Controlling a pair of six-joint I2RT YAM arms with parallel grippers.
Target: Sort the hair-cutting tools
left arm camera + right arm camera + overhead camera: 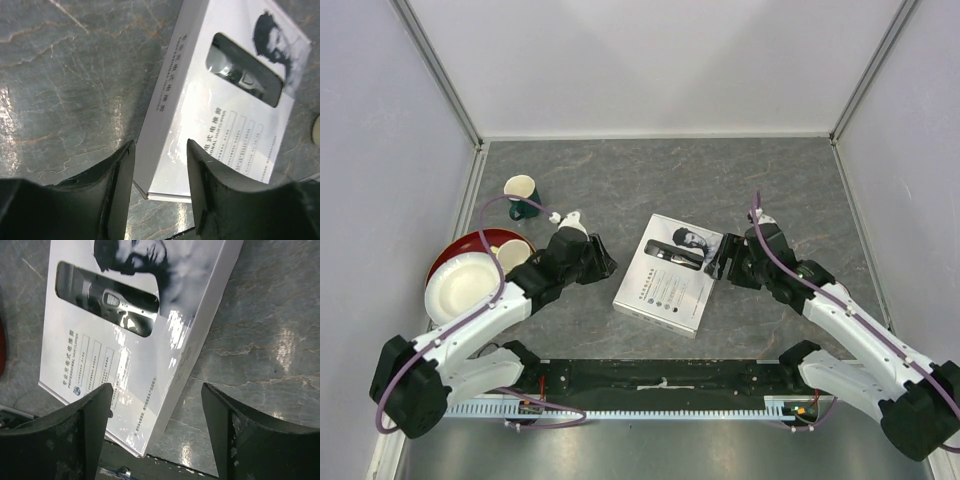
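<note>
**Two grippers open, clipper inside its closed box**

Two arms flank the flat white cardboard box with a printed face and window (665, 280), which lies mid-table on the grey marbled tabletop (770, 190).

- Left gripper (605, 265): jaws spread, nothing between them. It sits just off the box's left edge. In the left wrist view the near box corner shows in the gap between the black fingers (120, 190); can't tell if there is contact.
- Right gripper (717, 262): jaws wide apart, nothing held. It is at the box's right end, by the printed face; contact unclear. In the right wrist view the box's long edge runs between the fingers (95, 415).
- Silver-and-black electric clipper (672, 255): inside the box, seen only through the window in all three views. No other cutting tools show.

Far left, well apart from the box: a red bowl (450, 258), a white plate (460, 285) resting in it, a cream cup (513, 255) at its rim, and a dark green mug with a cream inside behind.
</note>
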